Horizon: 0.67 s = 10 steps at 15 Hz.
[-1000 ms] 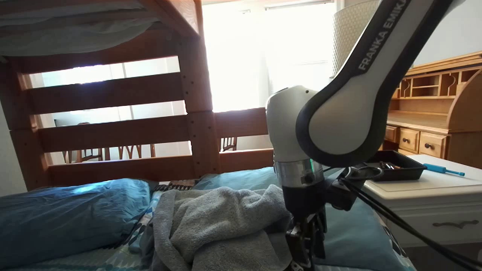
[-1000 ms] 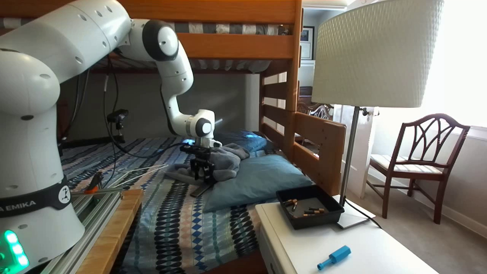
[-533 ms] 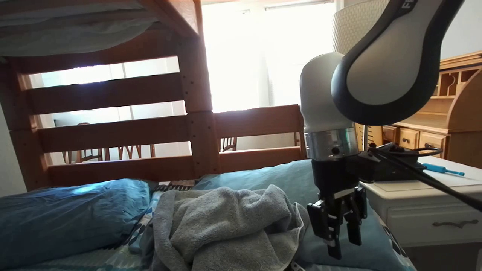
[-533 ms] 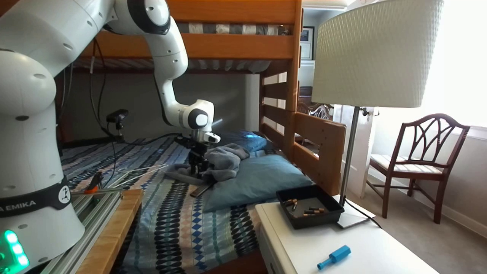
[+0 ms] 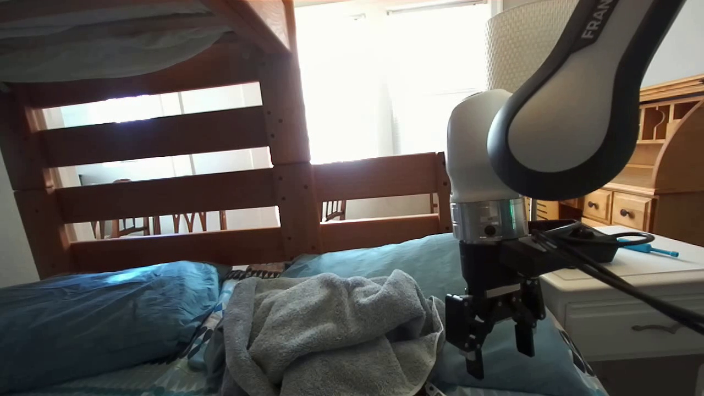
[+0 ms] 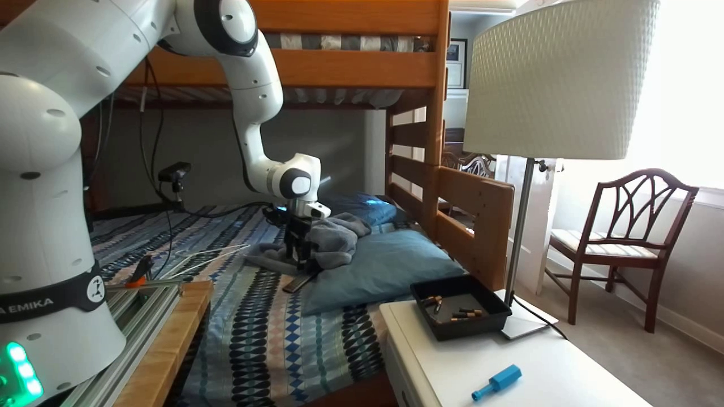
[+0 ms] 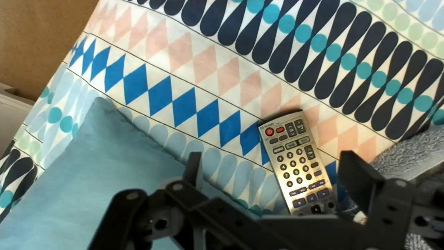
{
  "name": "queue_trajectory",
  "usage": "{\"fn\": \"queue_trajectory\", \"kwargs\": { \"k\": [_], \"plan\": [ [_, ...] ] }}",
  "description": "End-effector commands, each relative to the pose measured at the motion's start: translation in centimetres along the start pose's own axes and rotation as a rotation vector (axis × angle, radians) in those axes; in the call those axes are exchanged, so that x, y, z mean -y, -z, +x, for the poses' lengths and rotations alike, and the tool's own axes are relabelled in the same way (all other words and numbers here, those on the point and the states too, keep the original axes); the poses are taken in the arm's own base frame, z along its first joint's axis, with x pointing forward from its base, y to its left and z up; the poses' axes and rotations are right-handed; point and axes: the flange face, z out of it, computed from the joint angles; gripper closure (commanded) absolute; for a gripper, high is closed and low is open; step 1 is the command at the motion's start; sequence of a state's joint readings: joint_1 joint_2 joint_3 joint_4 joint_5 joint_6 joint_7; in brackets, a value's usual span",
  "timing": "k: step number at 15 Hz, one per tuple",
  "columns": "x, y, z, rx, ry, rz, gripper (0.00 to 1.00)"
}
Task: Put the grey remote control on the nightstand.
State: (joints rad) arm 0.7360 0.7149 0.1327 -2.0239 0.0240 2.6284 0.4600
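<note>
Wrist view (12 = top of each view): gripper (image 7: 272, 165) wide, fingers (image 7: 193, 170) well apart, one at 9 o'clock and one at 3 of the grey remote control (image 7: 297, 166). Remote lies face up on the patterned bedding (image 7: 225, 73), power-button end toward 11, lower end hidden behind the gripper. Height over it: can't tell. Teal pillow (image 7: 93, 184) at 9, grey towel (image 7: 416, 149) at 3.

Delta vs 1 s ago: in an exterior view the gripper has shifted toward 2 o'clock, fingers spread further, and the towel's 3 o'clock edge is now uncovered. Remote hasn't moved.

Nightstand (image 6: 571, 379): in an exterior view, at 4 o'clock from the remote, well apart. On it: black tray (image 6: 475, 329) with batteries (image 6: 467, 312), lamp (image 6: 557, 90) at 3 from the tray, blue tool (image 6: 499, 382) at 5. All unchanged.
</note>
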Motion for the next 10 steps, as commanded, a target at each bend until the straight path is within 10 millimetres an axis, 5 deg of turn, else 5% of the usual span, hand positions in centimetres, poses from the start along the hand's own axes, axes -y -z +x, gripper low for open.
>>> {"fn": "queue_trajectory", "kwargs": {
  "k": [1, 10],
  "plan": [
    [0.7, -2.1, 2.4, -0.032, -0.02, 0.007, 0.0],
    [5.7, -6.3, 7.5, -0.045, 0.088, 0.021, 0.0]
  ]
}}
